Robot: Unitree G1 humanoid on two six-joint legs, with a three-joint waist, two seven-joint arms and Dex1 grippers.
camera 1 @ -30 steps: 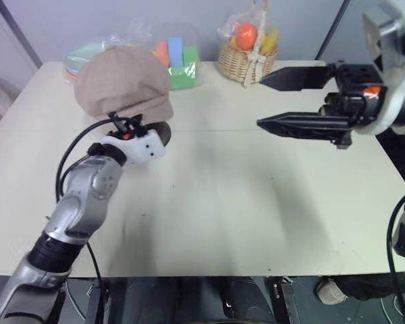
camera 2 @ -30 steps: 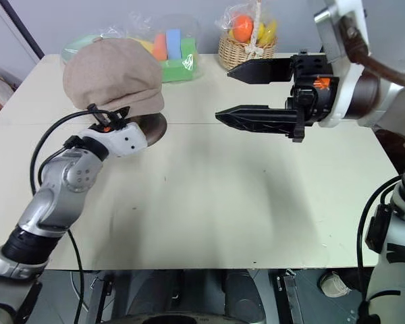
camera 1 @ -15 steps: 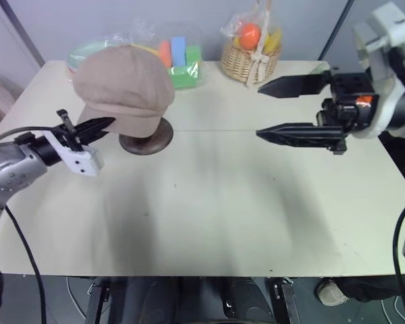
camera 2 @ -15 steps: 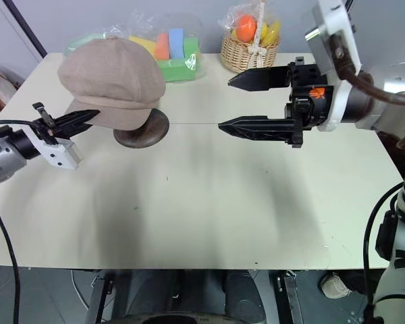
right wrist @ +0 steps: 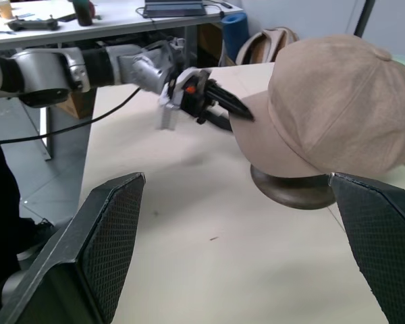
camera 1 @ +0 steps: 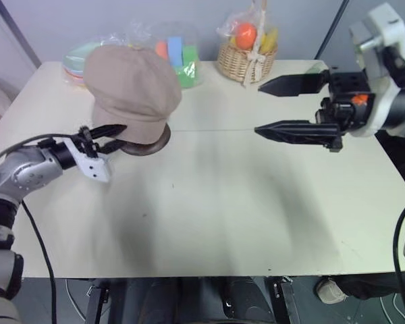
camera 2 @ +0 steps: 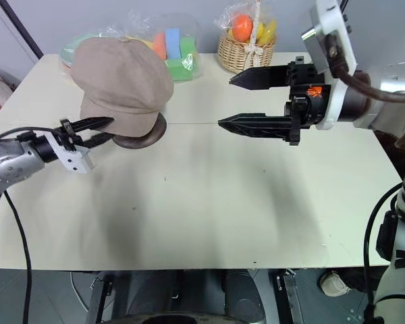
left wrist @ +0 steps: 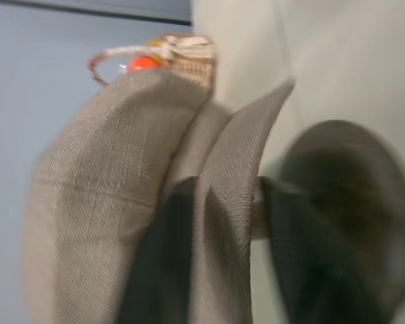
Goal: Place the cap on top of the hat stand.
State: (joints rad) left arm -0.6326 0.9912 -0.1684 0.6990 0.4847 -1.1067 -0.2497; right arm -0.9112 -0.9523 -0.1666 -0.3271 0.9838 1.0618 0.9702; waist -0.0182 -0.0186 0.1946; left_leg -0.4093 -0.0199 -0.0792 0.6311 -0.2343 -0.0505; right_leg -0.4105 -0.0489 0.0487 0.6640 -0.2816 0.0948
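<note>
from the head views, the cap [camera 1: 133,93] sits over the hat stand [camera 1: 148,145], hiding its top so that the round base is what shows on the table [camera 1: 243,216]. the left gripper [camera 1: 111,135] lies level at the brim edge, its two fingers parted, one above the brim and one below. the right gripper [camera 1: 290,104] hangs well apart over the table, jaws spread wide and holding nothing.

in the left wrist view the brim runs between the two dark fingers [left wrist: 155,270], with the base beyond; the picture is blurred, so whether the pads touch the cloth cannot be told.

in the right wrist view the cap looks settled on the stand, tilted a little toward the brim side.

the step in hand seems to be letting go. doing it well means opening fully and drawing straight back along the brim line, level, so the fingers do not drag the soft cloth or tip the light stand.
</note>
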